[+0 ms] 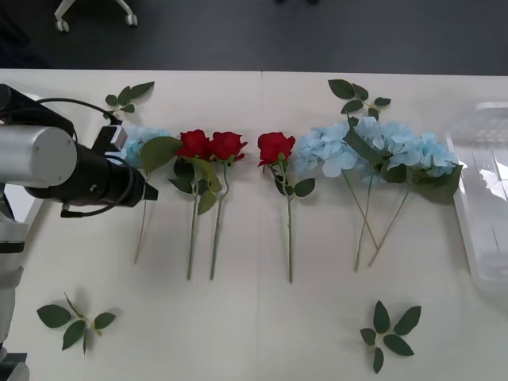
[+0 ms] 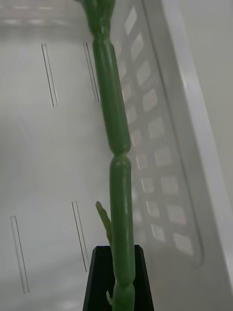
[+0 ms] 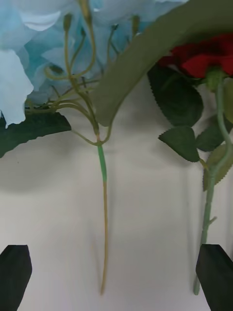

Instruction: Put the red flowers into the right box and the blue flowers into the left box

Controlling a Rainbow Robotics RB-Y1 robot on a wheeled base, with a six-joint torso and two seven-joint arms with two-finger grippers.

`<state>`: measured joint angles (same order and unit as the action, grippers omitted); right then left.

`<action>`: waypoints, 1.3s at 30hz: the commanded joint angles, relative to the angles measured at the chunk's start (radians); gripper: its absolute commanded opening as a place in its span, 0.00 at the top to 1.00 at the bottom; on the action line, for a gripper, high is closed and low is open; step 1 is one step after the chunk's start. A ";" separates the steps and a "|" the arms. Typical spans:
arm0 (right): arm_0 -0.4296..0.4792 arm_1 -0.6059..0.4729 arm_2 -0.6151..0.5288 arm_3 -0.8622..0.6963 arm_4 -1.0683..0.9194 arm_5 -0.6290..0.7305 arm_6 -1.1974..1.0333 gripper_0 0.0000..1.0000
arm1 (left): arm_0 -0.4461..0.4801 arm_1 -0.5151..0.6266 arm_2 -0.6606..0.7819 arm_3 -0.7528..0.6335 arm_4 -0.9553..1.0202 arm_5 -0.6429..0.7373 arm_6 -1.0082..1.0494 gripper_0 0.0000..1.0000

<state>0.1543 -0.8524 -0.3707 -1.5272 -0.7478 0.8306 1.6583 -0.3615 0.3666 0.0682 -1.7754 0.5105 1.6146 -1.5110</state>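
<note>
red flower stem [image 2: 119, 165] inside right box [image 2: 165, 126]

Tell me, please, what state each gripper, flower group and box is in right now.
left gripper: open, hovering over a blue flower stem on the table.
right gripper: shut on a green stem, above the right box.
red flowers: three lying on the table.
blue flowers: lying on the table, unboxed.

Right box [image 2: 174, 121]: smooth white plastic, slotted walls, slight sheen. Red flowers [image 1: 227, 144]: matt fabric petals. Blue flowers [image 1: 381, 143]: matt fabric petals. Table [image 1: 254, 317]: smooth, matt, off-white.
</note>
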 commanded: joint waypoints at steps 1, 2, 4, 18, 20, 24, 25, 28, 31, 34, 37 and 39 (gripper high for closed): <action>-0.007 -0.019 -0.007 -0.011 0.004 -0.005 -0.034 1.00 | -0.050 0.009 -0.007 0.047 -0.018 -0.018 0.045 0.00; -0.009 -0.019 0.003 -0.011 0.004 -0.008 -0.034 0.91 | -0.057 0.008 -0.013 0.070 -0.021 -0.028 0.045 0.00; -0.009 -0.019 0.012 -0.010 0.007 -0.015 -0.034 0.52 | -0.071 0.002 -0.022 0.105 -0.029 -0.048 0.045 0.00; -0.030 -0.019 0.038 -0.021 -0.001 -0.015 -0.025 0.20 | -0.135 -0.086 -0.033 0.287 -0.127 -0.163 0.032 0.00; -0.036 -0.019 0.038 -0.041 -0.010 0.010 -0.032 0.20 | -0.137 -0.090 -0.039 0.297 -0.136 -0.170 0.032 0.00; -0.042 -0.017 0.026 -0.119 -0.062 0.077 -0.035 0.20 | -0.139 -0.098 -0.041 0.318 -0.150 -0.188 0.032 0.00; -0.042 -0.017 0.026 -0.119 -0.062 0.077 -0.035 0.20 | -0.139 -0.098 -0.041 0.318 -0.150 -0.188 0.032 0.00; -0.052 -0.017 0.027 -0.191 -0.133 0.137 -0.046 0.20 | -0.139 -0.107 -0.041 0.321 -0.164 -0.189 0.032 0.00; -0.070 -0.017 0.035 -0.240 -0.180 0.191 -0.057 0.20 | -0.140 -0.112 -0.047 0.332 -0.173 -0.189 0.032 0.00; -0.114 -0.017 0.044 -0.283 -0.229 0.280 -0.081 0.20 | -0.140 -0.112 -0.060 0.343 -0.176 -0.197 0.034 0.27; -0.159 -0.007 0.081 -0.300 -0.255 0.323 -0.150 0.20 | -0.140 -0.112 -0.065 0.343 -0.176 -0.197 0.037 0.80; -0.190 0.015 0.122 -0.301 -0.251 0.326 -0.207 0.20 | -0.140 -0.112 -0.065 0.343 -0.176 -0.197 0.037 0.91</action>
<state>0.0150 -0.8522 -0.2893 -1.7983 -0.9991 1.1578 1.5479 -0.4729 0.2635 0.0090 -1.4228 0.3425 1.4299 -1.5110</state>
